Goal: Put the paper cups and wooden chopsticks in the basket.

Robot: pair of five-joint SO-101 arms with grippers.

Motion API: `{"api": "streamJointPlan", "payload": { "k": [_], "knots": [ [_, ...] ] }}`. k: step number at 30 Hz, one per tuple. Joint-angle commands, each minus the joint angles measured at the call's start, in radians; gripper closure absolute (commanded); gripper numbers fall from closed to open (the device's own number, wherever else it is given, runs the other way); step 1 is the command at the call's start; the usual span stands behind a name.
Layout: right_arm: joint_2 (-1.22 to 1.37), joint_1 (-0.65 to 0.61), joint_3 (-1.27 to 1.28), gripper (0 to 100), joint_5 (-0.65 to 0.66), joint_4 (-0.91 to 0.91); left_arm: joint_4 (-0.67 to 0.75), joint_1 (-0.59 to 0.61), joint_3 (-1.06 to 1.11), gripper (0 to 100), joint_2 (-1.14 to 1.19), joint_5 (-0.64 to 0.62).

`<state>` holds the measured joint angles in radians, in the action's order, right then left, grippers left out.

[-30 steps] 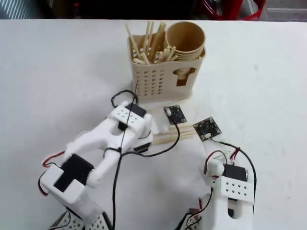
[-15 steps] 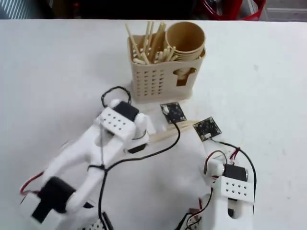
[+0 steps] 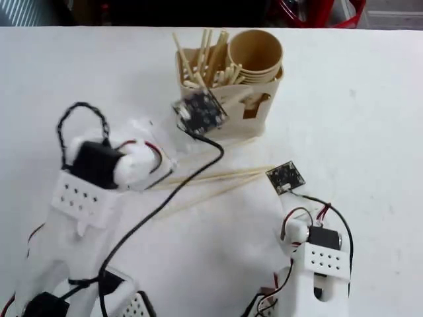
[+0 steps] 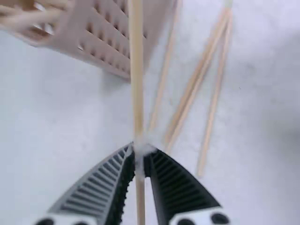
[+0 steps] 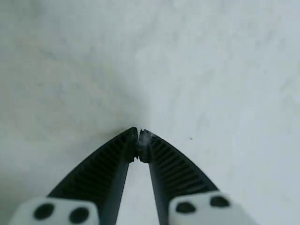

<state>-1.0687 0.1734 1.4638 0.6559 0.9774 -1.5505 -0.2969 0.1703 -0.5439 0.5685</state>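
So the left gripper (image 4: 140, 152) is pinching a single chopstick (image 4: 136, 84) right at its tips, jaws closed tight on it. The stick runs straight out past the perforated wall of the basket (image 3: 264, 112), but its far end is cut off at the edge of the left wrist view, so I can't tell whether the tip is over the rim or just in front of the wall. From the high view it's no help either: the left arm (image 3: 86, 185) is a smeary blur on the left, and its camera board (image 3: 198, 111) sits in front of the basket's near wall and covers the gripper and the held stick.

The basket stands at the far middle of the surface (image 3: 370, 119). A stack of paper cups (image 3: 254, 53) is in its right compartment and a bunch of chopsticks (image 3: 203, 59) stands in the left one. A few loose chopsticks (image 3: 218, 177) lie on the surface just near of the basket (the exact count is hard to make out, they overlap).

The right arm (image 3: 317, 261) is near right, and the right gripper (image 5: 139, 136) is pressed together with nothing between its tips, over bare surface
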Motion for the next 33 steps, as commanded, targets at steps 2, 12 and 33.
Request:
{"api": "streamJointPlan", "payload": {
  "k": [2,12,33],
  "knots": [
    [-0.013,0.007,-0.005,98.1,0.008,-0.013,0.092,0.008,-0.244,98,-0.005,-0.158],
    [-0.013,0.002,-0.003,98.1,0.008,-0.013,0.712,-0.028,-0.465,98,0.315,-0.532],
    [-0.013,0.002,-0.003,98.1,0.009,-0.013,0.876,-0.01,-0.493,94,0.573,-0.615]
  ]
}}
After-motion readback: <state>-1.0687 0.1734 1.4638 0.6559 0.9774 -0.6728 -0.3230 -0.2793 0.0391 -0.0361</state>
